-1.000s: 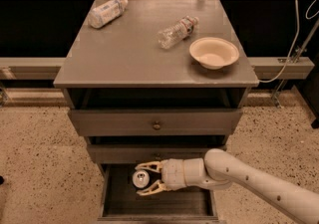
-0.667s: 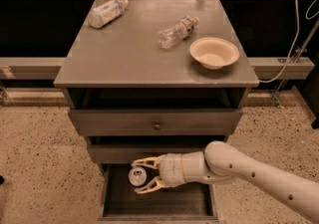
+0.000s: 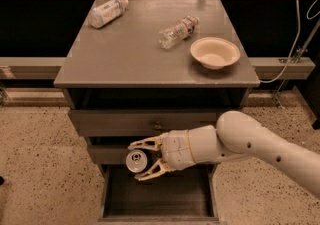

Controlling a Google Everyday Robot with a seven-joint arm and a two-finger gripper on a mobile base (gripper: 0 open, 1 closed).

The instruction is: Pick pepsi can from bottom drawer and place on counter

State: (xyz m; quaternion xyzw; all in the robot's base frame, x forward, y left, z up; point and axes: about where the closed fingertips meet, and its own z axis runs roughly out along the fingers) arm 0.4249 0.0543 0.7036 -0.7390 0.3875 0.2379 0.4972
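The pepsi can [image 3: 136, 161], seen from above with its silver top and pull tab, sits between the fingers [image 3: 145, 144] of my gripper [image 3: 138, 160]. The gripper is shut on the can and holds it over the left part of the open bottom drawer [image 3: 159, 194], level with the front of the drawer above. My white arm reaches in from the lower right. The grey counter [image 3: 125, 54] lies above and behind.
Two clear plastic bottles [image 3: 107, 12] [image 3: 177, 31] lie on their sides on the counter, and a cream bowl [image 3: 215, 52] stands near its right edge. A middle drawer with a knob [image 3: 158, 127] is shut. Speckled floor lies on both sides.
The gripper has risen and moved a little left with the can, from inside the bottom drawer to level with the drawer front above it.
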